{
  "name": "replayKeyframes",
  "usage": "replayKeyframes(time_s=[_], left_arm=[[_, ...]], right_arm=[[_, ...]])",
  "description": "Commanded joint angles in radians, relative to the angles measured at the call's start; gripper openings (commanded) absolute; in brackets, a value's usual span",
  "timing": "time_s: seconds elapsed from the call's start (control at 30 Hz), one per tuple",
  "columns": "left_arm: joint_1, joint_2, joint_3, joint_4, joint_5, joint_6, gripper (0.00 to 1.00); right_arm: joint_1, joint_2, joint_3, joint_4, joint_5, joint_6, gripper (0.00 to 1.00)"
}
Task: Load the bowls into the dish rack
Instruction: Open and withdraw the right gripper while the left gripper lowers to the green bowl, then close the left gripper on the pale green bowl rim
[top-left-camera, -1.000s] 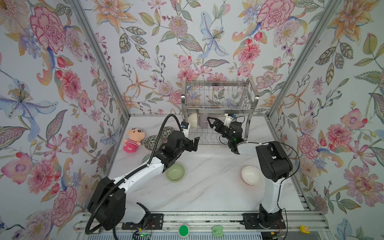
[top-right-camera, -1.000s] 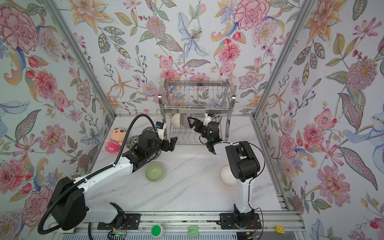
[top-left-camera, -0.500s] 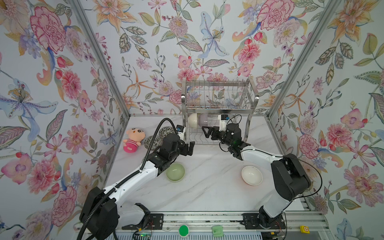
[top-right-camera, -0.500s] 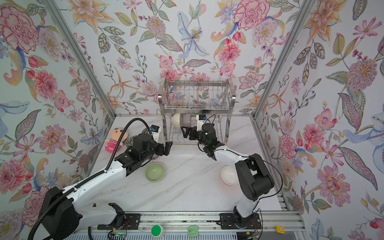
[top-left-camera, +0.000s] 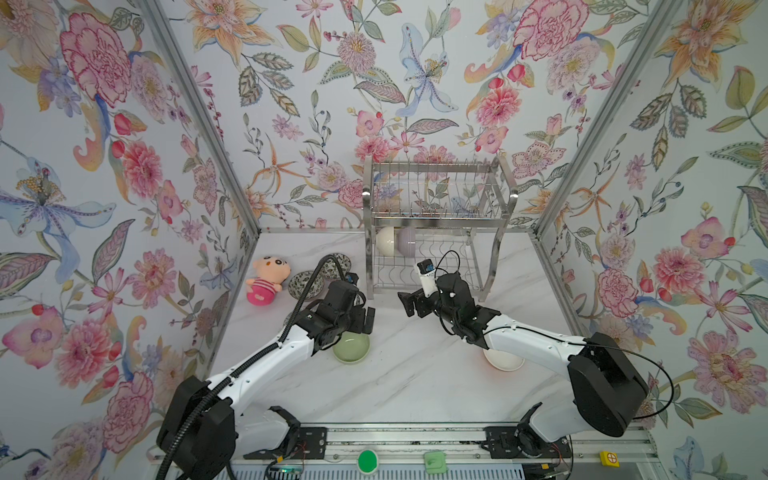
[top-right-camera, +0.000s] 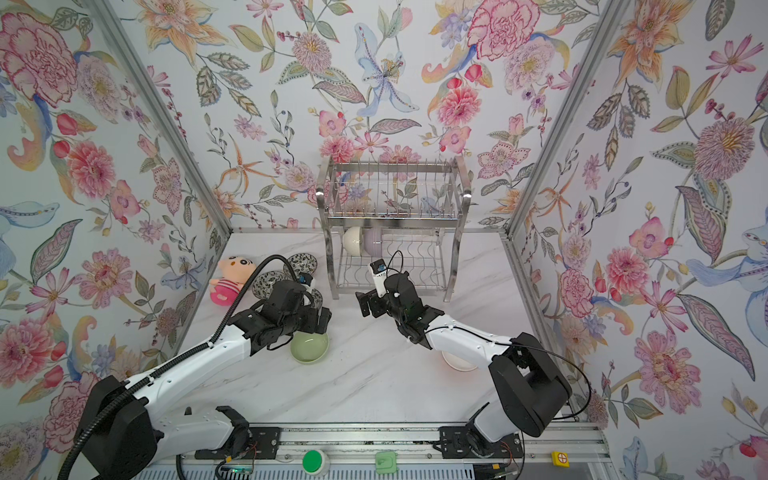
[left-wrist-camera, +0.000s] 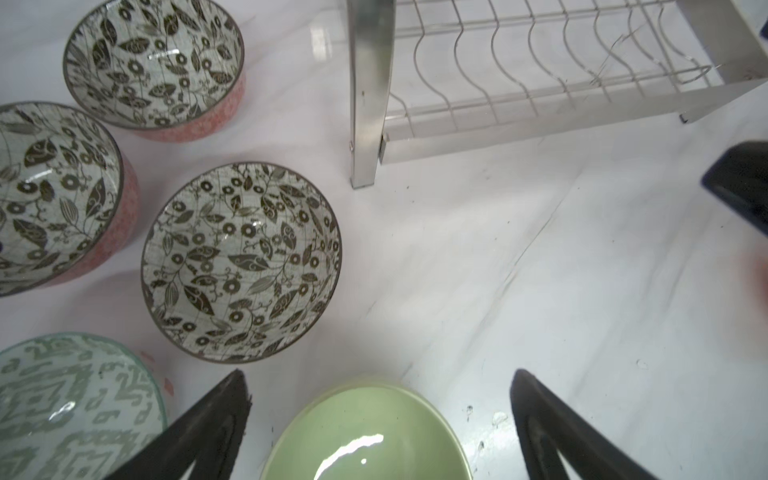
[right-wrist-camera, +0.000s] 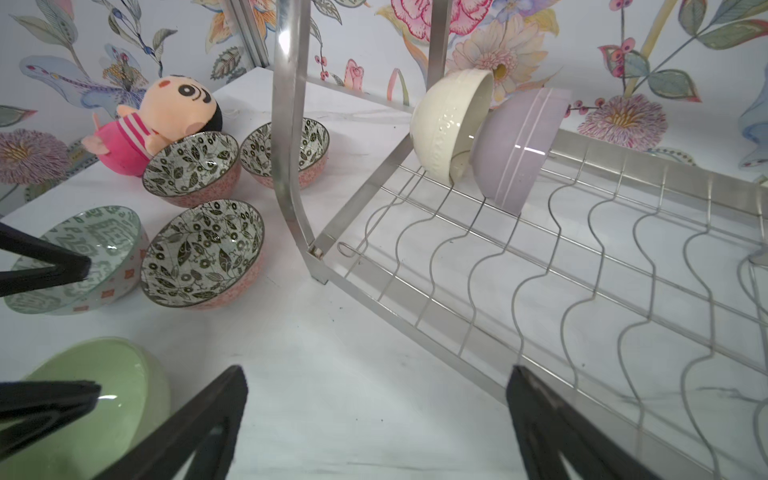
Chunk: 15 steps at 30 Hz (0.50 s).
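The dish rack (top-left-camera: 432, 168) (top-right-camera: 390, 166) stands at the back; a cream bowl (right-wrist-camera: 449, 124) and a lilac bowl (right-wrist-camera: 515, 145) lean on edge in its lower shelf. My left gripper (top-left-camera: 365, 322) (left-wrist-camera: 379, 376) hangs open just over the far rim of a pale green bowl (top-left-camera: 351, 348) (left-wrist-camera: 365, 436). My right gripper (top-left-camera: 409, 303) (right-wrist-camera: 375, 370) is open and empty in front of the rack's lower shelf. A white bowl (top-left-camera: 503, 361) lies half hidden under the right arm. Three leaf-patterned bowls (left-wrist-camera: 241, 262) and a green-patterned one (left-wrist-camera: 62, 399) stand left of the rack.
A pink plush doll (top-left-camera: 266, 282) lies by the left wall to the left of the patterned bowls. The rack's front left leg (left-wrist-camera: 368, 95) stands close to the nearest patterned bowl. Floral walls close in three sides.
My right gripper has pulled back out of the rack's lower shelf toward the front and left. My left gripper has moved frontward and down over the green bowl.
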Motion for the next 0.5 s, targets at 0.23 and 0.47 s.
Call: replayKeyframes(time_s=[0.23,0.47], left_arm=[[-0.040,-0.058,-0.101,-0.046,0.151,-0.163,0.91],[-0.077,-0.009,-0.136,-0.015,0.150,-0.161,0.76]], right_arm=[[-0.060,-0.109,-0.050,-0.001,0.019,0.013,0.99],[-0.061,-0.111,-0.057,0.004,0.010,0.020,0.99]])
